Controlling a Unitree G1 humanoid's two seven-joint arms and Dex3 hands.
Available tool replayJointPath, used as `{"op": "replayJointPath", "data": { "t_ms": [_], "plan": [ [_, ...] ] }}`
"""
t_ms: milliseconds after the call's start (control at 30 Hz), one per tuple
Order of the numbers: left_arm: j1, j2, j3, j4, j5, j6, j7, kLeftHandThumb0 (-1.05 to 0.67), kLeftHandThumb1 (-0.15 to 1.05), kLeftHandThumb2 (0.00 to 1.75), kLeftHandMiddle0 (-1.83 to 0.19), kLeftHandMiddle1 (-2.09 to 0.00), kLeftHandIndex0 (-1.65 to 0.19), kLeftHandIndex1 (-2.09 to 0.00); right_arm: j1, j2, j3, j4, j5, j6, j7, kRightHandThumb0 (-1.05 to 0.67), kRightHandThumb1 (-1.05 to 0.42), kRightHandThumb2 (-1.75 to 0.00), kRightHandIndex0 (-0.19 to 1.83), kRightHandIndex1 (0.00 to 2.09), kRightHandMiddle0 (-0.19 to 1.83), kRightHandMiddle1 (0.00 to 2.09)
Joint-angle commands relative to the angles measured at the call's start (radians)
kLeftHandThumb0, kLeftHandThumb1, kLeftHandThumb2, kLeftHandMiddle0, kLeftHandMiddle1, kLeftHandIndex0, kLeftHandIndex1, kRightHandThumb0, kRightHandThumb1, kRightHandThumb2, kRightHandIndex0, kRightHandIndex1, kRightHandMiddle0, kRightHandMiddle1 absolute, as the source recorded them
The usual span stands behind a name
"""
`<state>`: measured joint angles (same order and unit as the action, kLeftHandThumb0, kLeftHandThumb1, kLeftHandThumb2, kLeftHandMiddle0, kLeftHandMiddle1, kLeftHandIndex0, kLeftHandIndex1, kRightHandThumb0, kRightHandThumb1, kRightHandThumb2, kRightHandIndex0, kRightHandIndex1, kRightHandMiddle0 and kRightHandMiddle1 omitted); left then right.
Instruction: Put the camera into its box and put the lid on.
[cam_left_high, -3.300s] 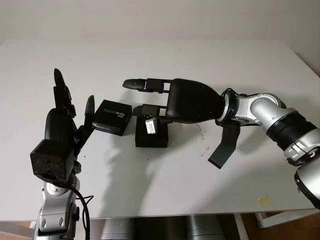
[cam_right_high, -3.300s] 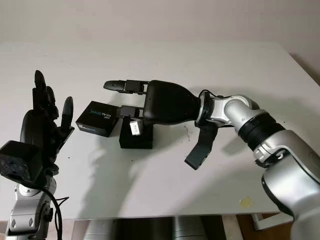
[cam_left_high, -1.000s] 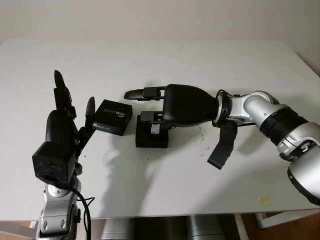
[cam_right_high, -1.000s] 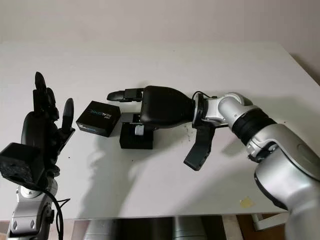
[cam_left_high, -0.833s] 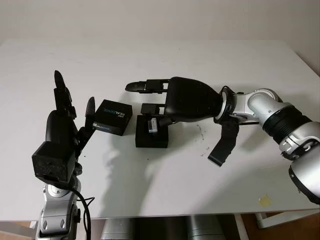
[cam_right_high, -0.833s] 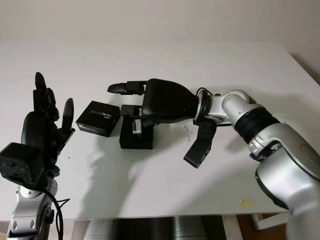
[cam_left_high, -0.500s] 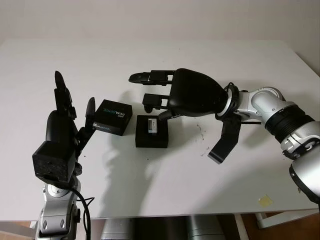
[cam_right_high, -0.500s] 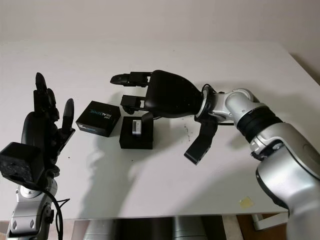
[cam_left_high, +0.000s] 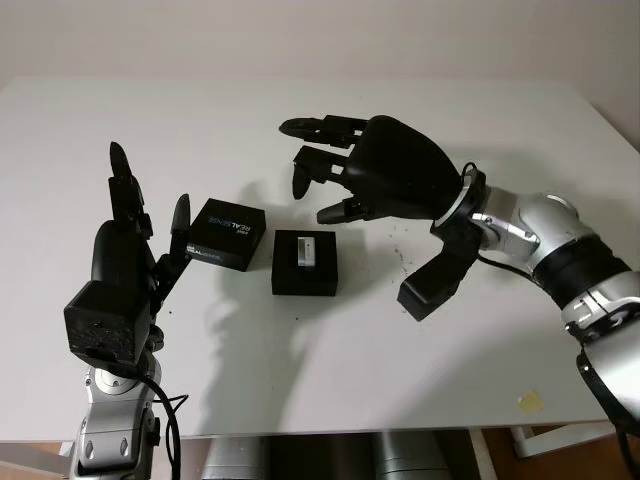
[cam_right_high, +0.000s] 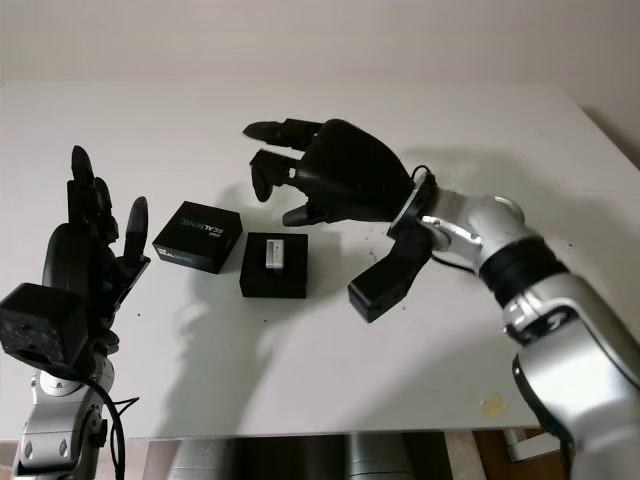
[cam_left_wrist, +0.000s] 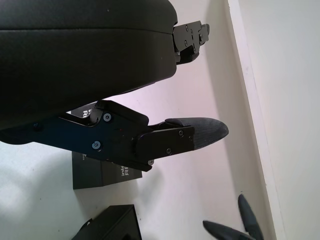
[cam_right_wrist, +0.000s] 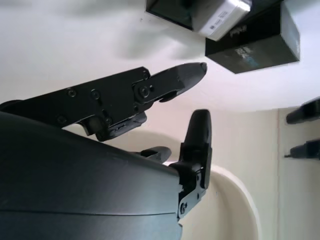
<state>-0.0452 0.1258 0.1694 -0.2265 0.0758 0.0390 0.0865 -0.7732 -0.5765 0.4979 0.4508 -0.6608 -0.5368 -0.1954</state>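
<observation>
The silver camera (cam_left_high: 305, 250) lies in the open black box (cam_left_high: 304, 277) at the middle of the white table. The black lid (cam_left_high: 226, 233), printed with white lettering, sits flat on the table just left of the box, its corner close to it. My right hand (cam_left_high: 306, 170) hovers open above and behind the box, holding nothing. The right wrist view has the camera (cam_right_wrist: 220, 15) and the lid (cam_right_wrist: 255, 45) beyond the fingertips. My left hand (cam_left_high: 150, 195) is raised open at the left, beside the lid (cam_left_wrist: 102, 170).
A small yellowish scrap (cam_left_high: 528, 401) lies near the table's front right edge. A few dark specks (cam_left_high: 405, 265) mark the surface right of the box. The right arm's black wrist block (cam_left_high: 435, 285) hangs low over the table.
The right hand let go of the camera, which now lies in the box, and lifted up and back from it. The left hand has not moved.
</observation>
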Motion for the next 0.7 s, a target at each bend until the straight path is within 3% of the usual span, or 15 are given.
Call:
{"op": "replayJointPath", "data": {
  "t_ms": [0,233,400,667],
  "plan": [
    [0.002,0.001,0.002,-0.013,-0.004,-0.009,-0.002,-0.55,1.05,0.52,0.19,-0.05,0.19,0.00,0.083,0.028,-0.062,-0.110,0.066,0.078,0.071,-0.64,-0.97,-0.06,0.26,0.03,0.18,0.69],
    [0.004,0.001,0.002,-0.011,0.000,-0.012,0.001,-0.56,1.05,0.52,0.18,-0.06,0.19,0.00,0.236,0.118,-0.172,-0.254,0.205,0.225,0.214,-0.68,-0.97,-0.05,0.17,0.02,0.16,0.48],
    [0.001,0.000,0.001,-0.006,-0.005,-0.013,-0.004,-0.54,1.05,0.52,0.18,-0.05,0.19,0.00,0.285,0.151,-0.209,-0.261,0.238,0.255,0.258,-0.67,-0.97,-0.06,0.13,0.03,0.21,0.35],
    [-0.004,0.000,0.000,-0.004,-0.004,-0.008,-0.002,-0.56,1.05,0.51,0.18,-0.06,0.19,0.00,0.319,0.186,-0.225,-0.237,0.224,0.256,0.256,-0.69,-0.95,-0.05,0.16,0.05,0.32,0.34]
  ]
}}
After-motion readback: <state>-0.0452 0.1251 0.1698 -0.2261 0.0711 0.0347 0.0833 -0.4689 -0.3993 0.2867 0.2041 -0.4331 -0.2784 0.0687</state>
